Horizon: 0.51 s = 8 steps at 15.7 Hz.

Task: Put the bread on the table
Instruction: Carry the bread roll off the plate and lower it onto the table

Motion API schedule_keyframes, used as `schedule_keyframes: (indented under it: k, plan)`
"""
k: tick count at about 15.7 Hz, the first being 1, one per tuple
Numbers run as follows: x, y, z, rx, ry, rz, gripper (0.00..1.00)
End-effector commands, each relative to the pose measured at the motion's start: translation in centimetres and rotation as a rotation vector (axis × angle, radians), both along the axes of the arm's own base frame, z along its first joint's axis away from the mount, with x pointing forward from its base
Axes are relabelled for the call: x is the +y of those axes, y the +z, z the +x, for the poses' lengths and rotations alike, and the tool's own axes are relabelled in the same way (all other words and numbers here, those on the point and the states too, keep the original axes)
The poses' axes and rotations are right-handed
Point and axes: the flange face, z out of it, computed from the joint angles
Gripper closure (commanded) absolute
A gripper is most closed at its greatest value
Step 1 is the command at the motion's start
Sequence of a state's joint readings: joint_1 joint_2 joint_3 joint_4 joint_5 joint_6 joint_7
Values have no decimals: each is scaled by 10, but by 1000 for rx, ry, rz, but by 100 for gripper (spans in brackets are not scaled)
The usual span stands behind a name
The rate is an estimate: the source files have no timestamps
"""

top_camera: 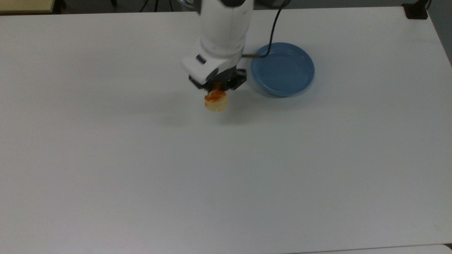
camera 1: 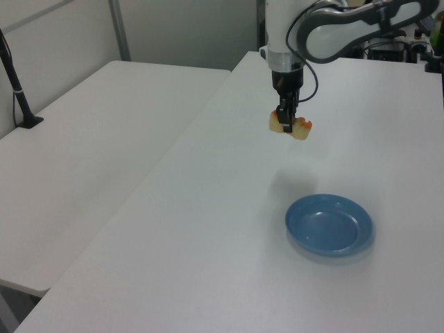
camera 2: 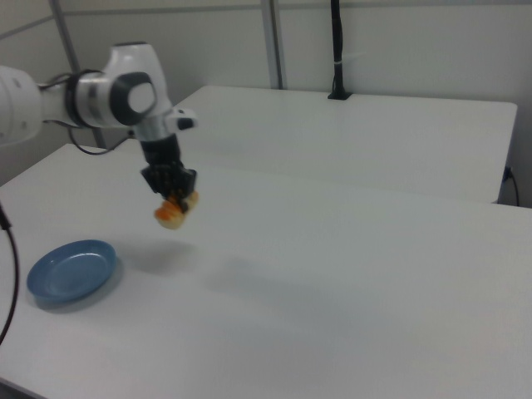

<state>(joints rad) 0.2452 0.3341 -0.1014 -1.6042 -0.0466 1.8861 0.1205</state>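
Note:
The bread [top_camera: 216, 101] [camera 1: 300, 128] [camera 2: 170, 214], a small pale-tan loaf with orange glaze, hangs in the air well above the white table [top_camera: 141, 169] [camera 1: 208, 229] [camera 2: 349, 283]. My gripper [top_camera: 217, 90] [camera 1: 286, 123] [camera 2: 173, 198] is shut on it, black fingers pinching its middle from above. In the top view the bread is to the left of the blue plate; its shadow falls on the bare tabletop below.
A round blue plate [top_camera: 282, 69] [camera 1: 329, 225] [camera 2: 71, 269] sits with nothing in it, a black cable trailing over its rim in the top view. A second white table [camera 1: 90, 139] [camera 2: 357, 133] adjoins. A black post [camera 1: 21, 104] stands on it.

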Motion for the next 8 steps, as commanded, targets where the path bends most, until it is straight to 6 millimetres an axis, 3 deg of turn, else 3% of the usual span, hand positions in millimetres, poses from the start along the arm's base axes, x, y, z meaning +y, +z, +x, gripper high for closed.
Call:
schedule_keyframes:
  k: [1,2,4,6,7,8]
  plan:
    - [-4,-47,38,-11,17,-34,68]
    - [-4,-54,42,-26,20,-47,66]
    - [-3,-74,45,-20,24,-57,50]
    - [-3,-87,48,-23,-1,-60,9]
    - [-3,-89,49,-34,-22,-64,0]
    - [-3,-89,49,-37,-22,-76,0]
